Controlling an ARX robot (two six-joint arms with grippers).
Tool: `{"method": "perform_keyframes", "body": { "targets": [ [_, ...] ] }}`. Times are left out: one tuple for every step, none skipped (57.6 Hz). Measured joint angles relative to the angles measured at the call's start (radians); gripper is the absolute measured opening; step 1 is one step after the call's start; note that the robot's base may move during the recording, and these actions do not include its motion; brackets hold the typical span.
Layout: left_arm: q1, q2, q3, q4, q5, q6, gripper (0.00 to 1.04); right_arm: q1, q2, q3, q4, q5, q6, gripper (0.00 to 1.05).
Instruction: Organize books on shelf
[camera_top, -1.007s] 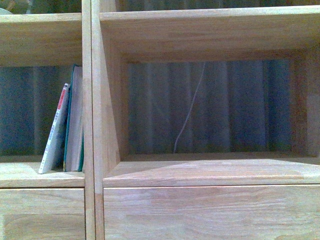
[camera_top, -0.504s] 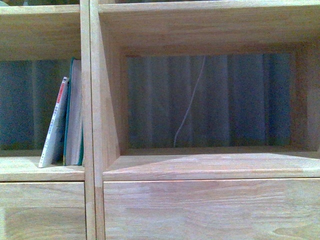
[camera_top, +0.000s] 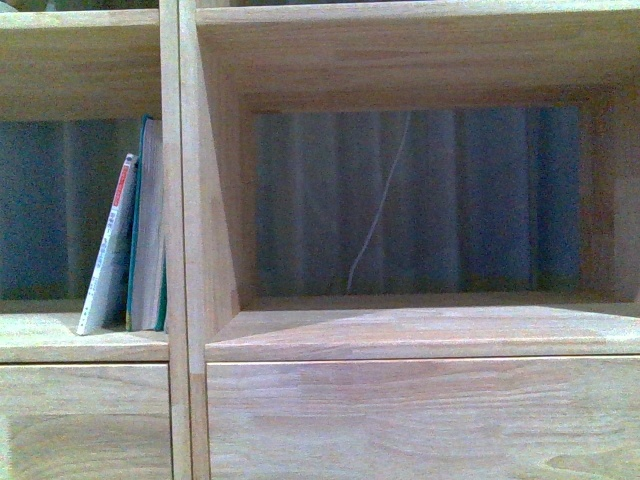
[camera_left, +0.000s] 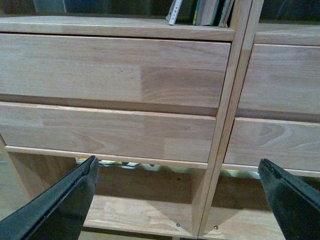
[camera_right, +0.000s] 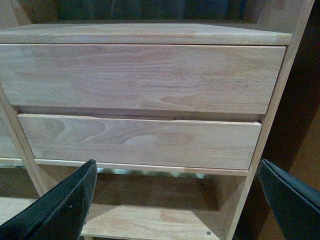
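Note:
The light-wood shelf (camera_top: 420, 335) fills the front view. In its left cubby the thin white paperback (camera_top: 108, 250) with the red-marked spine leans against the taller teal book (camera_top: 150, 235), which stands upright against the divider. Both books' lower ends show in the left wrist view: the paperback (camera_left: 174, 11) and the teal book (camera_left: 207, 10). My left gripper (camera_left: 177, 172) is open and empty, low in front of the left column's drawer fronts (camera_left: 110, 75). My right gripper (camera_right: 177, 172) is open and empty before the right column's drawer fronts (camera_right: 140, 75). Neither gripper shows in the front view.
The right cubby (camera_top: 420, 205) holds no books; a thin pale cord (camera_top: 380, 210) hangs behind it against a dark ribbed backdrop. Below the drawers is a low open compartment (camera_left: 140, 210). To the shelf's right side is a dark gap (camera_right: 300, 140).
Between one second and half a second ago the shelf slipped slightly up in the front view. Since then nothing has visibly moved.

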Motion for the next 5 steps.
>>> {"method": "perform_keyframes", "body": {
  "targets": [
    [0.0,0.0,0.0,0.0,0.0,0.0,0.98,0.0,0.0,0.0,0.0,0.0,0.0,0.98],
    [0.0,0.0,0.0,0.0,0.0,0.0,0.98,0.0,0.0,0.0,0.0,0.0,0.0,0.98],
    [0.0,0.0,0.0,0.0,0.0,0.0,0.98,0.0,0.0,0.0,0.0,0.0,0.0,0.98],
    [0.0,0.0,0.0,0.0,0.0,0.0,0.98,0.0,0.0,0.0,0.0,0.0,0.0,0.98],
    [0.0,0.0,0.0,0.0,0.0,0.0,0.98,0.0,0.0,0.0,0.0,0.0,0.0,0.98]
  ]
}}
